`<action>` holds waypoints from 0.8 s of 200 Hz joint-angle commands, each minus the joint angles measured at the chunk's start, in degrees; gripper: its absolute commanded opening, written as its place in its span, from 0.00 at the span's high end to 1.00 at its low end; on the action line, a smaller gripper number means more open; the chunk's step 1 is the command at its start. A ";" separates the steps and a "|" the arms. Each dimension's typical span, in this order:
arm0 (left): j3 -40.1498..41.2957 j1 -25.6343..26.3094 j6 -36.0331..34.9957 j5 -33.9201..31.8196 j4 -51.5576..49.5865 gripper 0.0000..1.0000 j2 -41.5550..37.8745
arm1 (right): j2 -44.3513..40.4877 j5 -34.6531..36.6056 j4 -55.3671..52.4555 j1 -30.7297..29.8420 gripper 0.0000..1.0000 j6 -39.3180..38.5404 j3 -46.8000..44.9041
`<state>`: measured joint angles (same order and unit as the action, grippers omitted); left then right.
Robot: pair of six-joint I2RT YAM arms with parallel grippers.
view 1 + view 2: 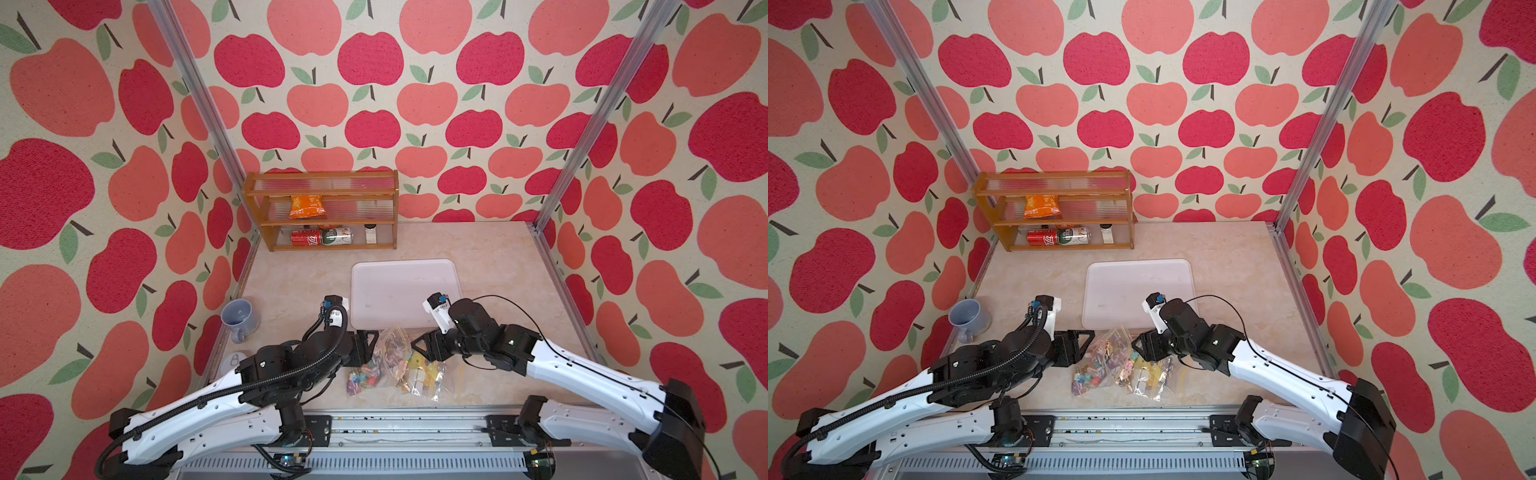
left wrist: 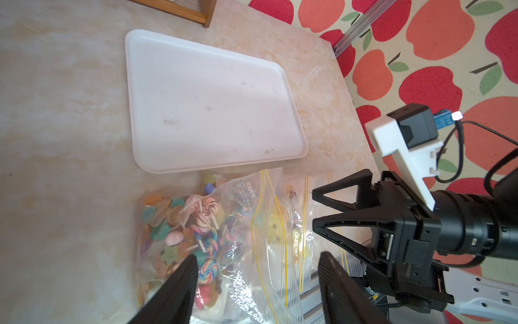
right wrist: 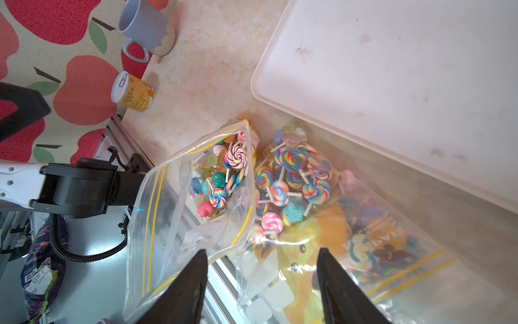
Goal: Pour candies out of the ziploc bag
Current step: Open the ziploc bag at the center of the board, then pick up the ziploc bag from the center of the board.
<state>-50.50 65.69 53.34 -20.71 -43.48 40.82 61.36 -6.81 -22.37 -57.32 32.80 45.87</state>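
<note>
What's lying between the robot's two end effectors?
A clear ziploc bag full of candies lies between the left end effector and the right end effector. Both top views show it.

White shells cover the left arm (image 1: 199, 409) and right arm (image 1: 582, 368), with black joints and screw holes. A ribbed black conduit (image 1: 232, 390) runs along the left; a thin black wire (image 1: 515, 305) loops off the right. The left claw (image 1: 370, 348) and right claw (image 2: 314, 209) are black, open triangular frames (inner faces ribbed). A white bracket (image 2: 403, 151) carries a black camera (image 2: 414, 126) with a blue plug (image 2: 443, 120).
</note>
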 commanded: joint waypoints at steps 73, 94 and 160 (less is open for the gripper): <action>14.22 -25.63 4.84 21.94 0.10 0.19 -3.68 | 8.54 -5.50 -4.79 -8.17 0.25 3.11 15.42; 17.28 -26.60 6.10 22.03 1.96 0.18 -5.58 | 12.07 -5.86 -3.54 -8.45 0.25 4.15 15.22; 25.55 -27.58 9.92 24.74 6.74 0.18 -8.62 | 21.45 -7.20 2.66 -8.78 0.36 7.02 16.19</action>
<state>-27.05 38.48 60.23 2.46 -38.74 33.71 79.61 -13.06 -22.65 -65.80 37.91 60.20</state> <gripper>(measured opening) 0.818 0.686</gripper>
